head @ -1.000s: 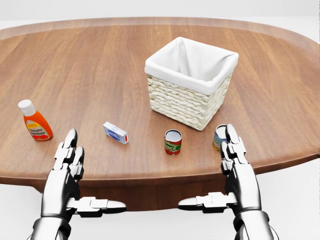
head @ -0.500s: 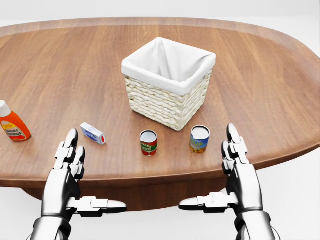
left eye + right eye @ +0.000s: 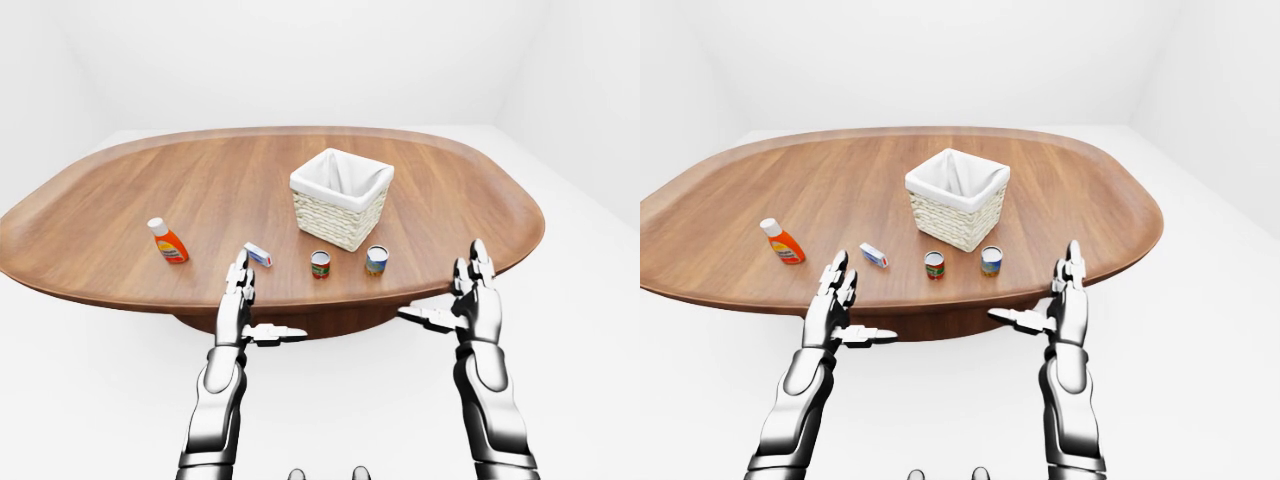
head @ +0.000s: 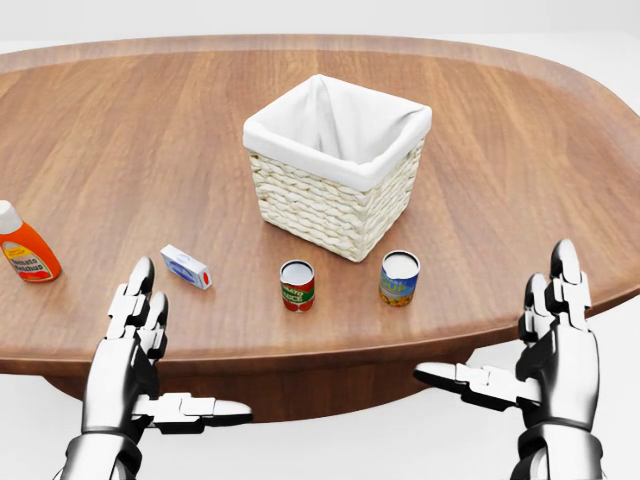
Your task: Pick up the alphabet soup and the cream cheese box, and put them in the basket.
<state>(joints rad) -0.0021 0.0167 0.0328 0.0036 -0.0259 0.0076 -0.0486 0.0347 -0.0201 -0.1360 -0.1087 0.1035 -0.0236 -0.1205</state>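
Wooden table (image 4: 150,130); robot hand (image 4: 555,335) open, empty.

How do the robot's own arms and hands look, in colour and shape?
Both arms are smooth white with rounded segments and dark joints. The left robot hand and the right robot hand each have slender, jointed white-and-black fingers. No cables, markings or sleeves show.

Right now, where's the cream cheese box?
In the head view the cream cheese box lies on the table at lower left, between the orange bottle and the red can, just above the left hand.
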